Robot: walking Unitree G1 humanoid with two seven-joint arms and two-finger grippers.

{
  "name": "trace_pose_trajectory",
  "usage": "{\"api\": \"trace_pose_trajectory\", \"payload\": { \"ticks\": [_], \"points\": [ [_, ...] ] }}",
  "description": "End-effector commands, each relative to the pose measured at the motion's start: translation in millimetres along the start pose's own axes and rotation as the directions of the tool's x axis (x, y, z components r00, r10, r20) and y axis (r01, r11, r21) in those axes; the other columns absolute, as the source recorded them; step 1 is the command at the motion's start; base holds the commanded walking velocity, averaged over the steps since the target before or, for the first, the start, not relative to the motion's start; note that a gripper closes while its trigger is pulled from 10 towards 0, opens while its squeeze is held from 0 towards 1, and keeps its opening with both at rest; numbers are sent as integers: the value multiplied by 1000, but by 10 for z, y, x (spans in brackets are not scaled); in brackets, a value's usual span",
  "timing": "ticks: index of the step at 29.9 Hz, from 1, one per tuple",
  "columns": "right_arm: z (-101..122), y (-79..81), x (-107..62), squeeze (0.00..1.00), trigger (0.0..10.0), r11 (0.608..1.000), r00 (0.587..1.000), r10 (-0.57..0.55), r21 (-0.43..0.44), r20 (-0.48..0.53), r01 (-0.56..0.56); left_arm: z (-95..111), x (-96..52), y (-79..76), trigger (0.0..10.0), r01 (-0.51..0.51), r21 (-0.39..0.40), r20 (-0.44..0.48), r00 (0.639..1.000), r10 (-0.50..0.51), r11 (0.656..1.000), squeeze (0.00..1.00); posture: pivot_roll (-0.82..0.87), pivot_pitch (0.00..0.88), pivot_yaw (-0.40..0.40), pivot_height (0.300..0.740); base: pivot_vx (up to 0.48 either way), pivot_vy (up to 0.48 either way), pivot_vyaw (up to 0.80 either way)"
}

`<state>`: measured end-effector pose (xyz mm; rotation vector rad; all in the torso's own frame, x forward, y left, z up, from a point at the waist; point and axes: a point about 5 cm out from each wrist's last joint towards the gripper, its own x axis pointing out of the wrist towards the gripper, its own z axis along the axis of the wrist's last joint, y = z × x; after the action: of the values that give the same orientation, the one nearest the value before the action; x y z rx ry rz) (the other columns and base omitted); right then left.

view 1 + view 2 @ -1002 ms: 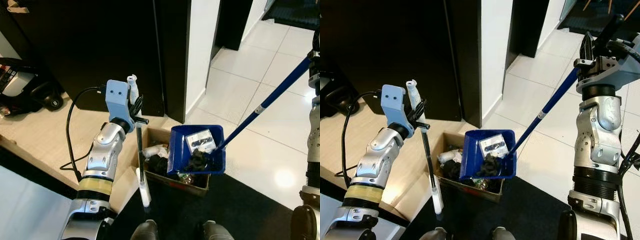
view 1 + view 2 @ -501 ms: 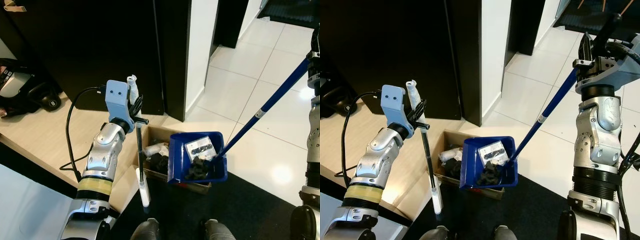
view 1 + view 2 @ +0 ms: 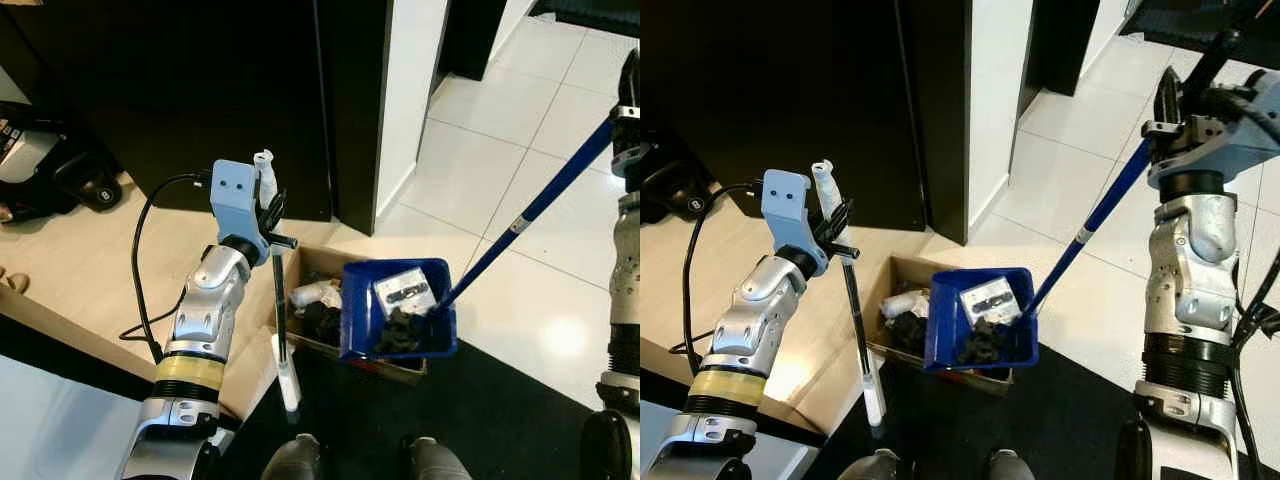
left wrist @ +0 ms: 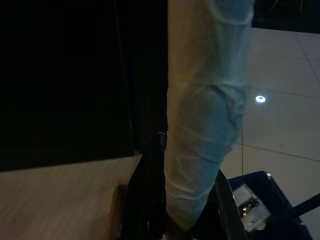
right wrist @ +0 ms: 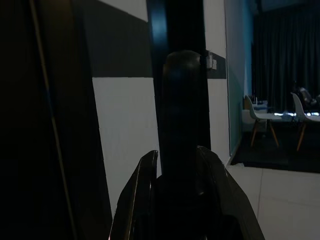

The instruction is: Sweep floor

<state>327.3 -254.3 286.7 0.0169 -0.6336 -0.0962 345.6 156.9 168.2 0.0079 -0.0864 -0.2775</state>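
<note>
1. White floor tiles [image 3: 1060, 190] ahead, black mat [image 3: 1060, 430] underfoot, dark cabinet [image 3: 790, 90] behind.
2. Left claw [image 3: 838, 232] clamped shut on broom handle [image 3: 858, 330] — handle hangs straight down below the claw, white wrapped tip above it.
3. Right claw [image 3: 1170, 110] closed around blue dustpan pole [image 3: 1090, 225]; pole slopes down and away from the claw.
4. Blue dustpan [image 3: 980, 320] holds dark debris, a pale packet — sits over cardboard box [image 3: 902, 312], between both claws.
</note>
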Motion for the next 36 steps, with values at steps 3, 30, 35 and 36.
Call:
{"api": "trace_pose_trajectory", "payload": {
  "ticks": [3,30,35,36],
  "points": [
    [79,109,135,0,10000,998,995,55,-28,83,-53,-32,-89,98,10000,-17,25,-17,1000,17,1000,0,81,148,68,740,0,0,0],
    [-63,877,711,0,10000,889,917,397,-259,30,-377,-291,-1255,679,10000,-229,165,-195,946,260,959,0,277,207,-36,740,0,0,0],
    [68,1128,792,0,10000,846,876,475,-312,77,-432,-300,-1297,633,10000,-242,162,-197,942,272,957,0,286,197,-55,740,0,0,0],
    [91,1180,797,0,10000,838,866,492,-316,87,-444,-300,-1297,626,10000,-246,158,-195,942,275,956,0,286,196,-56,740,0,0,0]
  ]
}}
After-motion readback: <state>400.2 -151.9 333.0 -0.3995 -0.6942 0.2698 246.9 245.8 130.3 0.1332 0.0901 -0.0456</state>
